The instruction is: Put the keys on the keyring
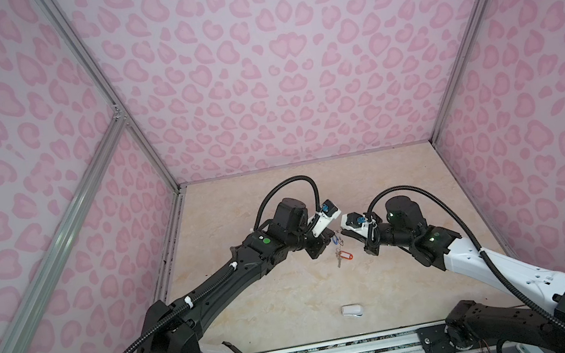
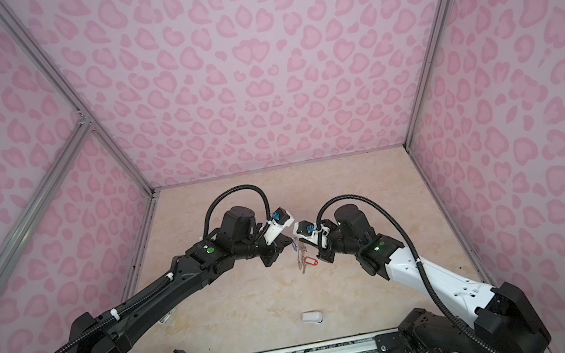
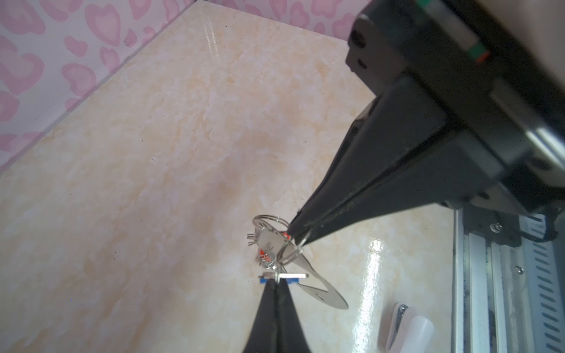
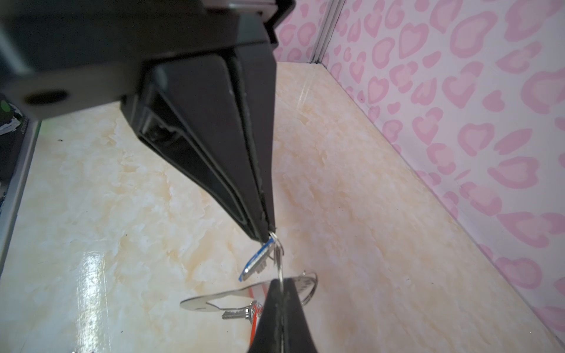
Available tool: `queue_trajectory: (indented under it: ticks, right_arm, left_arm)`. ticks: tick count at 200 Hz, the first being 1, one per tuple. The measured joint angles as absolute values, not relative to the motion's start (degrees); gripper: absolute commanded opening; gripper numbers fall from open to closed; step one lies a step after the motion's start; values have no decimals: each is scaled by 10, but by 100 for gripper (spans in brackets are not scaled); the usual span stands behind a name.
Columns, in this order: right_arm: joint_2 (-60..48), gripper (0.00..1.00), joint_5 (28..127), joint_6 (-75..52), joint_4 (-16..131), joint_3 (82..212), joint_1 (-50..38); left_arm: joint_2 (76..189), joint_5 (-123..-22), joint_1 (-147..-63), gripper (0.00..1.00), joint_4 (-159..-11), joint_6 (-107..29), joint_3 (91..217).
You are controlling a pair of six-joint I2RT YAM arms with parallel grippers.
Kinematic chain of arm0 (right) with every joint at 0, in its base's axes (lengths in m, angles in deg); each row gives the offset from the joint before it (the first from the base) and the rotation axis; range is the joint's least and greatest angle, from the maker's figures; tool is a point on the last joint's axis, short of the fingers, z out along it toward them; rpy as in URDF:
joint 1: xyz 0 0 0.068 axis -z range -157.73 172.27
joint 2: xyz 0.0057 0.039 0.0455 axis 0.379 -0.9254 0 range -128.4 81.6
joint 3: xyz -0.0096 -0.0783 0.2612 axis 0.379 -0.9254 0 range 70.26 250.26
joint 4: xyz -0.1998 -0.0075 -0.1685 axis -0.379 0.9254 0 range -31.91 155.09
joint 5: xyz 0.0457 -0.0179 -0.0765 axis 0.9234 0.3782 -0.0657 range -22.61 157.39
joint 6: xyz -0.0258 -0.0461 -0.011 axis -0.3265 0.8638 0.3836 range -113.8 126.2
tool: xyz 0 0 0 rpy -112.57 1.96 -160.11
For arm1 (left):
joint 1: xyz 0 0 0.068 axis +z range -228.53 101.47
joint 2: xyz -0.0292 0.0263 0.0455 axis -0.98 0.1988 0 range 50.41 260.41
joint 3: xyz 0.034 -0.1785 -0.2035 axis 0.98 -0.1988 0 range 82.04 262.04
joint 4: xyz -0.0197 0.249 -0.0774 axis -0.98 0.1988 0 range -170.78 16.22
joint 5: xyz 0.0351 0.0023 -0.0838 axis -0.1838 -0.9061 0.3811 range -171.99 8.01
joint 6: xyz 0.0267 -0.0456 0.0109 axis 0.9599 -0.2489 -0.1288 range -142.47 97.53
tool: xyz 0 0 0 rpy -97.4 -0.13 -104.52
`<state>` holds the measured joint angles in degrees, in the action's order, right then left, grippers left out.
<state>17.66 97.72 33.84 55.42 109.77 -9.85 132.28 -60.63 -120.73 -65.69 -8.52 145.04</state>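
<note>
- Pinching shut on thin wire, both sets of jaws are meeting tip to tip above the middle of the counter [image 1: 275, 303].
- The right jaws are gripping one wire ring on the edge of the keyring [image 4: 198, 304], a flat silvery plate that is hanging tilted from that ring, apparently clear of the counter.
- The left jaws are gripping the small ring of the blue-tagged key [image 4: 256, 259], which is dangling just beside the left tips.
- The orange-tagged key [image 4: 238, 312] is hanging under the plate and is looking already attached, though its link is too small to confirm.
- Risk: the blue key's ring is probably sitting at the very tips, so a slight sideways pull could be slipping it free and dropping it.
- Risk: the plate is hanging loosely, so it could be swinging or twisting away while the ring is being threaded.
- Count: two keys, one keyring with at least two wire rings showing, two arms, and one small white object [image 1: 352, 310] lying well apart, nearer the arms' bases.
</note>
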Motion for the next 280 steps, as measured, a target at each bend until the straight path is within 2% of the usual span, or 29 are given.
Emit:
queue_trajectory:
  ticks: [12, 27, 35, 40, 85, 123, 162, 166, 233, 249, 275, 280]
  right_arm:
    - [186, 0, 988, 339, 527, 1083, -94]
    - [194, 0, 1007, 343, 491, 1069, -87]
    - [194, 0, 1017, 342, 475, 1065, -81]
    - [194, 0, 1024, 342, 468, 1064, -78]
    - [181, 0, 1080, 338, 424, 1065, -69]
    - [175, 0, 1116, 332, 403, 1066, -65]
    - [175, 0, 1144, 325, 387, 1066, -65]
    - [175, 0, 1147, 324, 386, 1066, -65]
    - [169, 0, 1170, 321, 382, 1070, -67]
    - [168, 0, 1171, 321, 382, 1073, -68]
    - [168, 0, 1171, 317, 382, 1076, -70]
    - [167, 5, 1169, 317, 383, 1076, -70]
  left_arm:
    - [1323, -591, -1200, 26, -662, -89, 1449]
    - [1322, -571, -1191, 35, -663, -98, 1442]
    - [1320, -559, -1186, 35, -663, -98, 1439]
    - [1317, -554, -1184, 40, -664, -98, 1436]
    - [1264, -539, -1183, 43, -665, -58, 1427]
    - [1246, -542, -1186, 38, -667, -17, 1432]
    - [1247, -551, -1198, 37, -663, 28, 1434]
    - [1247, -553, -1198, 33, -663, 30, 1434]
    - [1246, -552, -1202, 15, -661, 51, 1443]
    - [1247, -547, -1203, 13, -661, 54, 1446]
    - [1251, -543, -1205, 3, -657, 62, 1454]
    - [1252, -544, -1206, 3, -655, 65, 1455]
